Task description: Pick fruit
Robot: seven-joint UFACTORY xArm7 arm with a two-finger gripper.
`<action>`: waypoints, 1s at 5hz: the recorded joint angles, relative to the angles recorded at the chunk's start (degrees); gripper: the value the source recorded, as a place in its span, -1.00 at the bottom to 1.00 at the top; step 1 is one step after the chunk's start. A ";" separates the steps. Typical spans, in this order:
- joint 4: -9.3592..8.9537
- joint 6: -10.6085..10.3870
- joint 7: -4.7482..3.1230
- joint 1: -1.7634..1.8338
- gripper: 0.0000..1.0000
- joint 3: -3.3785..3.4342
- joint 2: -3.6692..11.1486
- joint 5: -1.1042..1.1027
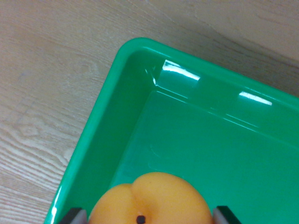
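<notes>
An orange peach-like fruit (150,200) with a dark stem spot fills the bottom middle of the wrist view. My gripper (150,218) is shut on it, one grey finger (74,216) touching its left side and the other finger (227,214) its right. The fruit hangs over the inside of a glossy green tray (219,149), near the tray's corner. Most of the fingers are cut off by the frame's lower edge.
The green tray's rounded corner rim (135,44) lies at the top middle, its left wall (93,140) running down to the bottom left. Pale wood-grain tabletop (42,84) surrounds the tray on the left and top.
</notes>
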 joint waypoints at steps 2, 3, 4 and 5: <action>1.59 2.44 0.03 -0.04 1.00 -0.02 -0.85 0.06; 1.59 2.44 0.03 -0.04 1.00 -0.02 -0.85 0.06; 3.10 4.74 0.05 -0.08 1.00 -0.04 -1.65 0.12; 3.10 4.74 0.05 -0.08 1.00 -0.04 -1.65 0.12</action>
